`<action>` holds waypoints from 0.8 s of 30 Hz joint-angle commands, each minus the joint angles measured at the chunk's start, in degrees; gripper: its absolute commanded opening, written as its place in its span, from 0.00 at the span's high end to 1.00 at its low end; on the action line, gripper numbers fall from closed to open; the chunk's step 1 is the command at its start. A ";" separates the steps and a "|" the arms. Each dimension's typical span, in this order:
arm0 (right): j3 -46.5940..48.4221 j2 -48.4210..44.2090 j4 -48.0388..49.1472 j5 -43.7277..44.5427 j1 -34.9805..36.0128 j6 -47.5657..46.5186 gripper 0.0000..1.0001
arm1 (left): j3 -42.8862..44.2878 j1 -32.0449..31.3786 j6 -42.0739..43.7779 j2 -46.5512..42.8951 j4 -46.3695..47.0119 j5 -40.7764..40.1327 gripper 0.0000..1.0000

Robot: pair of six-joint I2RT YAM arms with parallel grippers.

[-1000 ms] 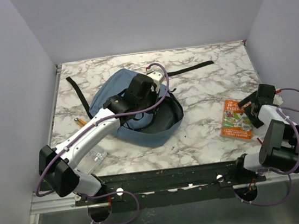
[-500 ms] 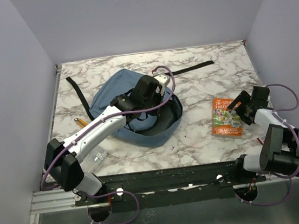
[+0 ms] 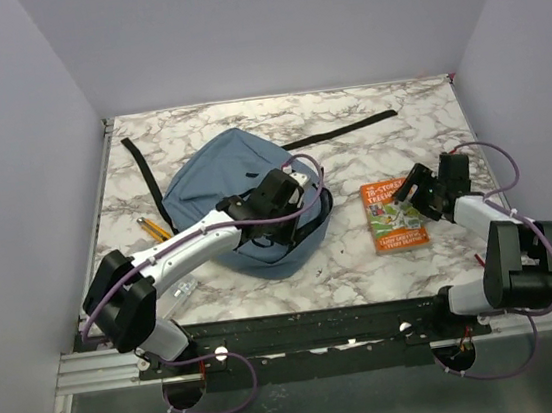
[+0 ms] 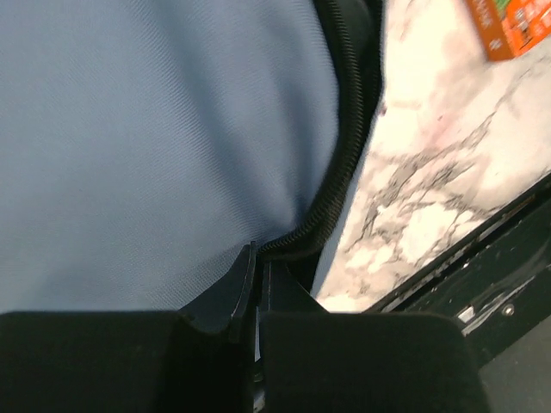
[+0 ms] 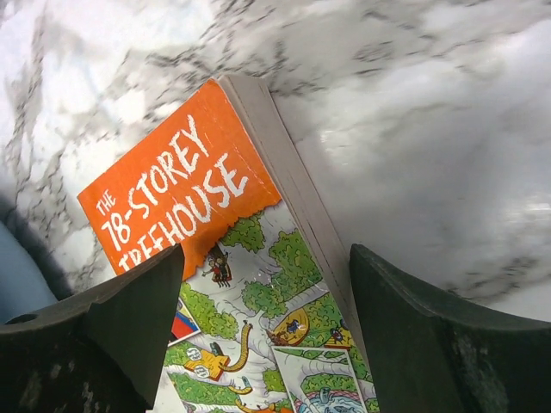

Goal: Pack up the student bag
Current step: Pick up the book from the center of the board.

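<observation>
One student bag (image 3: 212, 174) is lying on the marble surface (image 3: 351, 157), the left jaws clamping its black zip edge (image 4: 344, 129), while the right jaws are standing apart astride one orange book (image 3: 393, 217).

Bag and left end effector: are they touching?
Touching. The left wrist view shows the left end effector shut on the black zip edge of the bag.

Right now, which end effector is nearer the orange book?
Right. The right end effector hangs open at the orange book's far right corner. The left end effector is well to the book's left, shut on the student bag's zip edge.
</observation>
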 commanded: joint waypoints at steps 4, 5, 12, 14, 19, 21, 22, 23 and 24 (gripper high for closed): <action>1.08 1.57 1.95 -5.91 4.02 -1.45 0.19 | -7.40 -0.49 -6.11 -5.27 -1.80 5.99 1.00; 1.13 1.68 1.82 -6.03 4.20 -1.59 0.19 | -7.65 -0.49 -6.15 -5.95 -1.71 6.80 1.00; 1.14 2.84 2.54 -8.14 4.48 -1.42 0.19 | 1.31 -0.49 -6.33 -8.76 -0.99 12.07 0.35; 1.13 2.69 2.23 -7.70 4.45 -1.35 0.20 | 5.79 -0.49 -8.30 -7.70 1.14 14.09 0.27; 1.12 1.51 0.21 -4.83 4.47 -0.73 0.19 | 10.50 -0.56 -20.57 -0.90 11.08 20.25 0.21; 1.30 1.27 -1.08 -4.38 4.48 -0.64 0.19 | 10.41 -0.79 -28.02 2.58 14.96 20.53 0.21; 1.35 1.13 -1.68 -4.15 4.47 -0.58 0.19 | 10.36 -1.24 -31.62 4.12 16.35 19.96 0.21; 1.26 0.94 -2.52 -3.80 4.49 -0.41 0.19 | 10.32 -1.94 -33.99 5.59 17.40 19.01 0.21; 1.11 0.55 -3.41 -3.63 4.50 -0.23 0.19 | 10.43 -2.66 -36.21 6.67 18.33 17.79 0.21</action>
